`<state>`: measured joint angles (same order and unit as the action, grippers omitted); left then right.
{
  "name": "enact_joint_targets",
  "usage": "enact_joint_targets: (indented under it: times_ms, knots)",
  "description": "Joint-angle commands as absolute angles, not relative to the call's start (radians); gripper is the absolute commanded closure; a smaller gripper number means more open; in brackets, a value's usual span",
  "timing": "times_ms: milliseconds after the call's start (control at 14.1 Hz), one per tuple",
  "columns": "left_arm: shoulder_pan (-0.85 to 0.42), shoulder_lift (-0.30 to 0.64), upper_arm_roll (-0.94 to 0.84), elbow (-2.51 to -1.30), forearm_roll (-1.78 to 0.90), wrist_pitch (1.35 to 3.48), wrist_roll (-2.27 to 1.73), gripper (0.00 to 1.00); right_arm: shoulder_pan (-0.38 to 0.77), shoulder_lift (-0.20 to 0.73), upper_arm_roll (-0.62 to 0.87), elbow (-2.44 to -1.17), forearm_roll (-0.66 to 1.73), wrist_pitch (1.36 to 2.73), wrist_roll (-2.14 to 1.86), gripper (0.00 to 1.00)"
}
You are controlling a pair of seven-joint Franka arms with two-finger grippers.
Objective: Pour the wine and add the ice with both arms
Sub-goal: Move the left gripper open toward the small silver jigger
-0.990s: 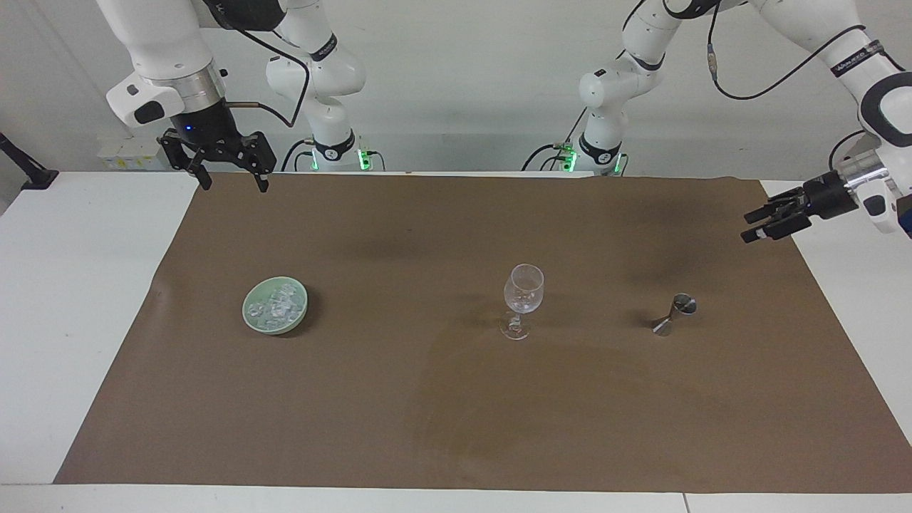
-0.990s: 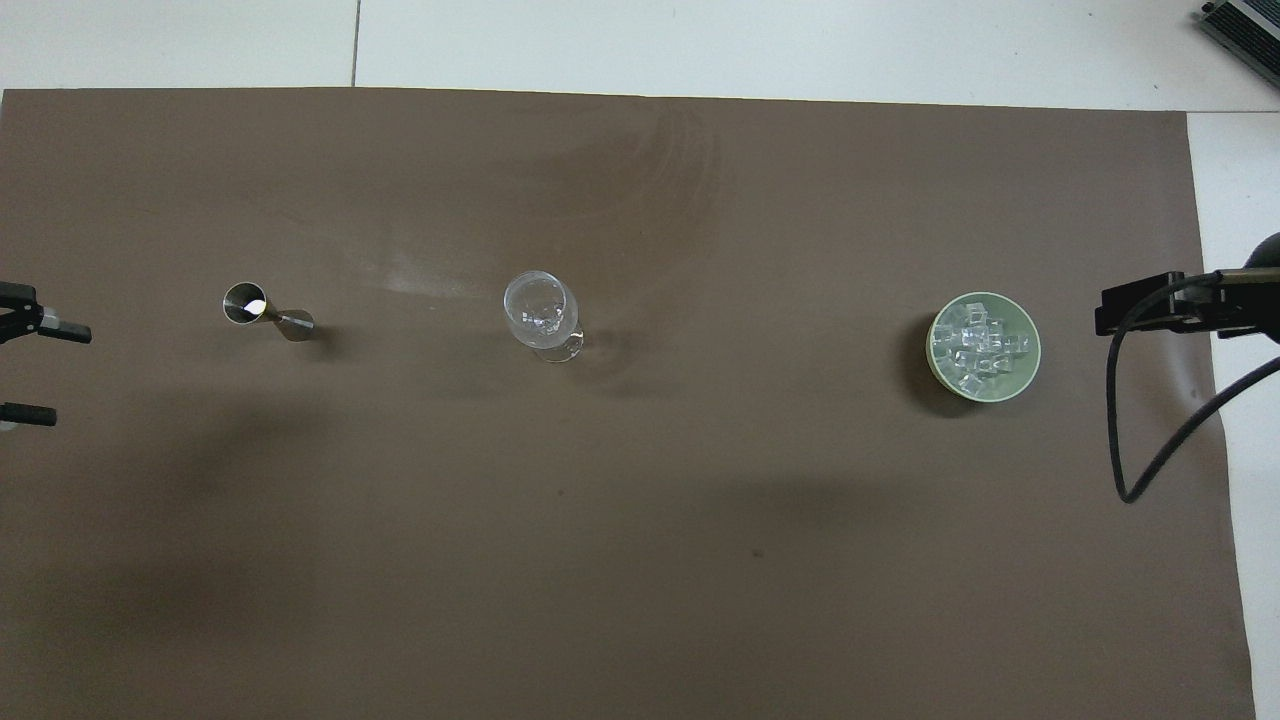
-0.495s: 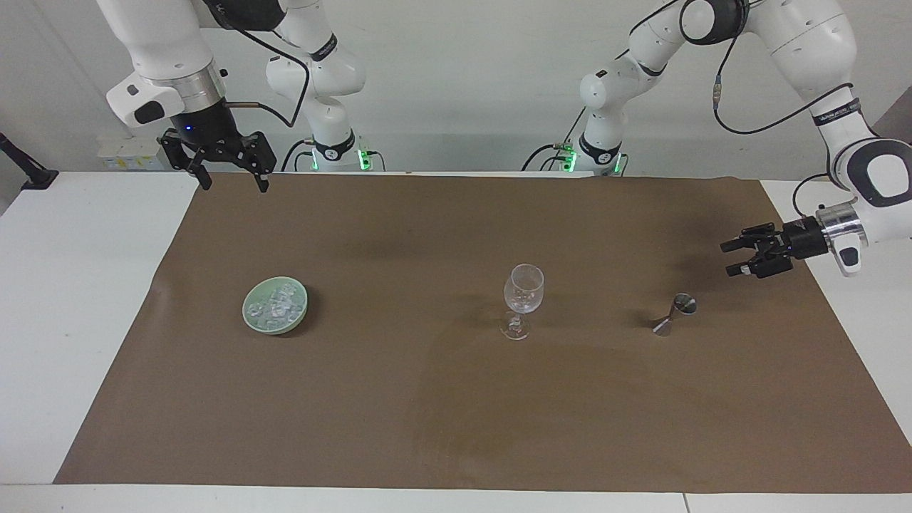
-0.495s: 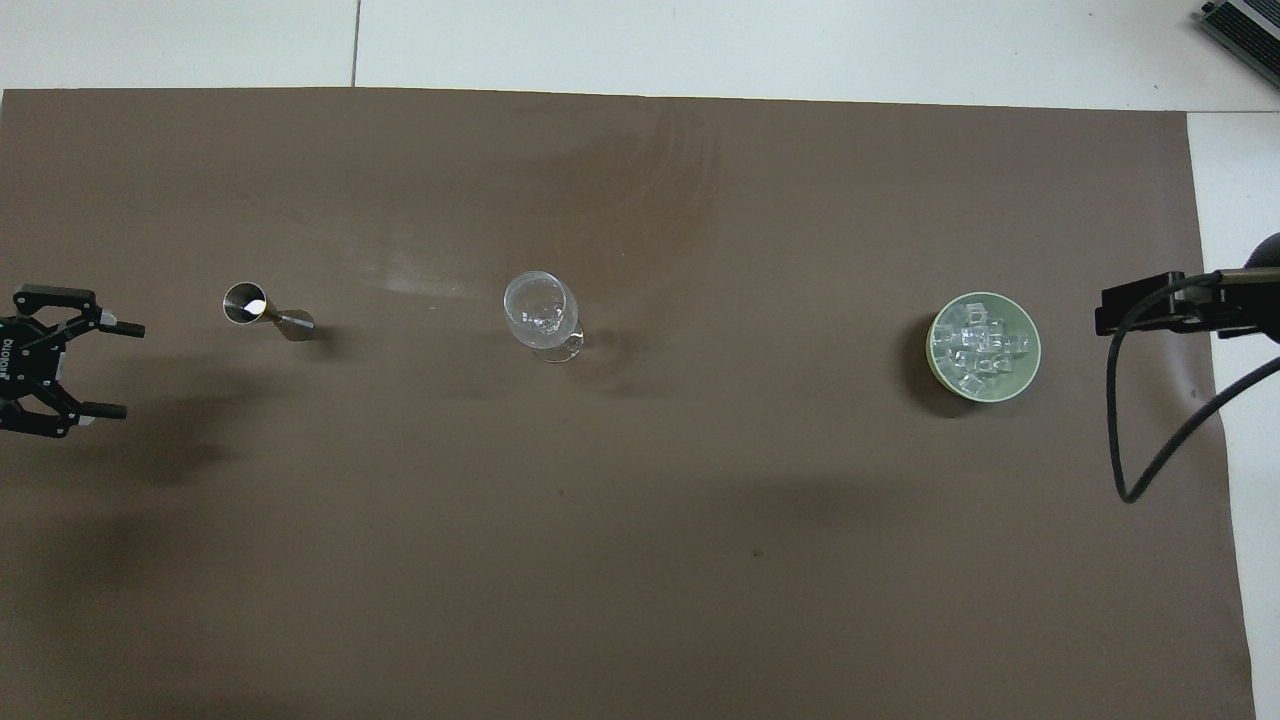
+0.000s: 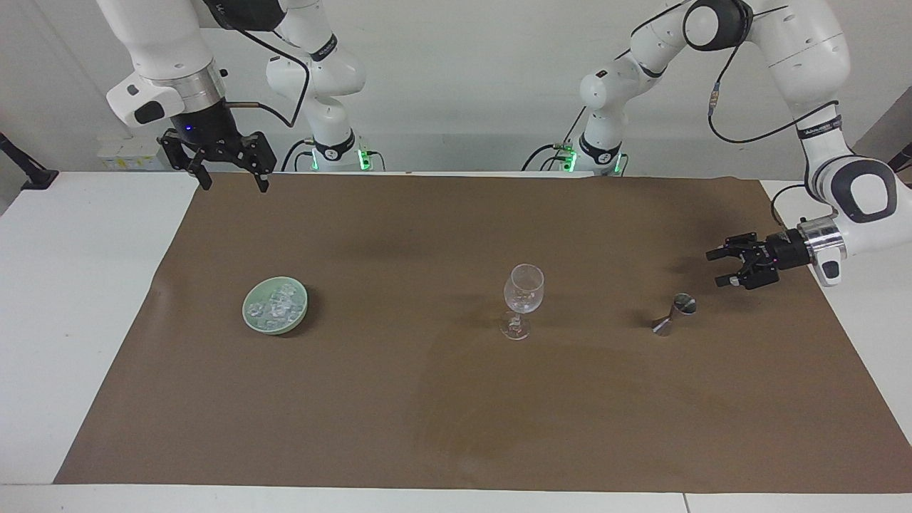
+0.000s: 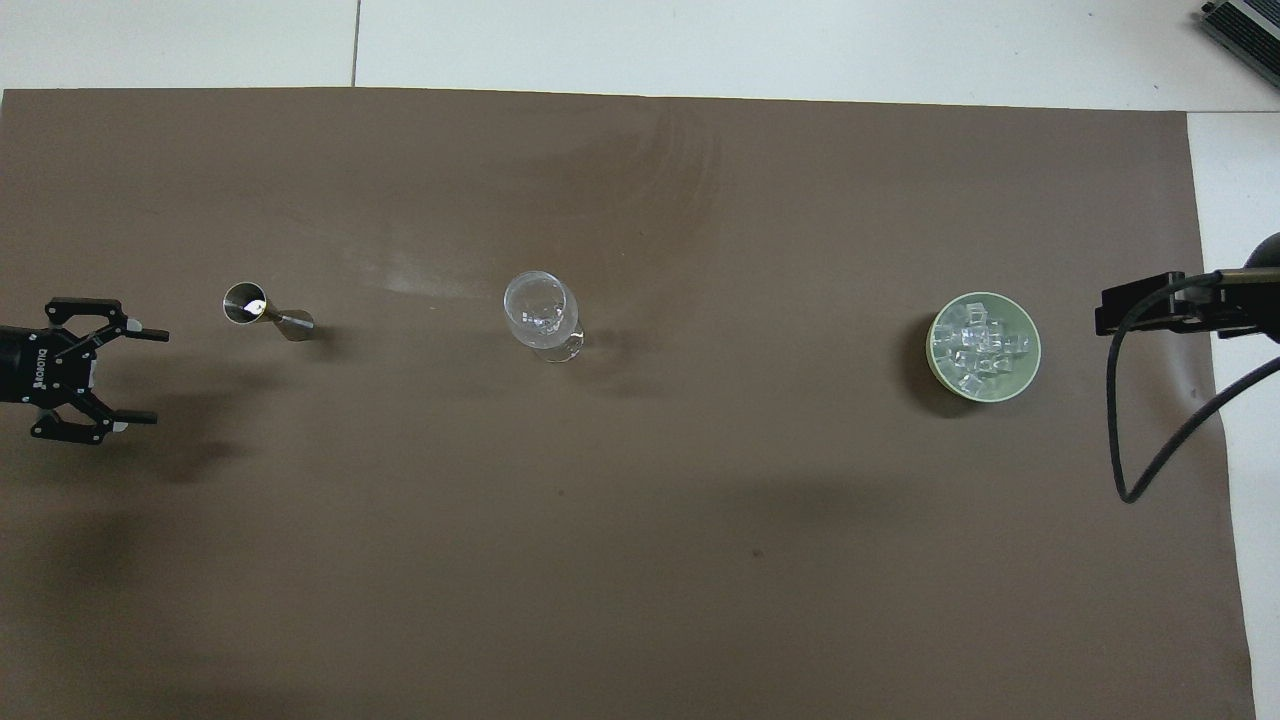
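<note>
Here the left gripper [image 5: 718,267] is low over the brown mat [image 5: 442,399], near its edge at the left arm's end of the table [image 5: 64,285], with its fingers spread wide and nothing between them. It is near the small metal measuring cup [image 5: 673,314] but does not touch it. The wine glass [image 5: 522,299] stands upright in the middle of the mat. The ice [image 5: 276,305] lies as a heap of small clear cubes in the green dish [image 5: 251,318], toward the right arm's end. The right gripper [image 5: 229,184] hangs high over the mat's end near the green dish, also wide and empty.
</note>
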<state>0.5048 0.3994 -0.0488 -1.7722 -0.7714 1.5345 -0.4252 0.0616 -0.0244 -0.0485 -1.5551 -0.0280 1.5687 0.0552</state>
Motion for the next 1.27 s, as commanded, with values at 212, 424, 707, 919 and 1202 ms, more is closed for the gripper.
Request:
enact_joint_targets:
  times_ms: [212, 424, 707, 919, 1202]
  knots:
    - [0.515, 0.371, -0.054, -1.798, -0.828, 1.508, -0.497, 0.0, 0.067, -0.044, -0.052, -1.575, -0.021, 1.56, 0.071, 0.0]
    - [0.534, 0.441, -0.054, -1.781, -0.894, 1.503, -0.553, 0.0, 0.067, -0.044, -0.052, -1.575, -0.021, 1.56, 0.071, 0.0]
    - [0.543, 0.515, -0.052, -1.763, -0.957, 1.552, -0.594, 0.0, 0.067, -0.044, -0.052, -1.575, -0.021, 1.56, 0.071, 0.0]
    - [0.525, 0.543, -0.055, -1.756, -1.0, 1.633, -0.6, 0.0, 0.067, -0.044, -0.052, -1.575, -0.021, 1.56, 0.071, 0.0]
    - [0.512, 0.564, -0.064, -1.755, -1.063, 1.697, -0.63, 0.0, 0.067, -0.044, -0.052, -1.575, -0.021, 1.56, 0.071, 0.0]
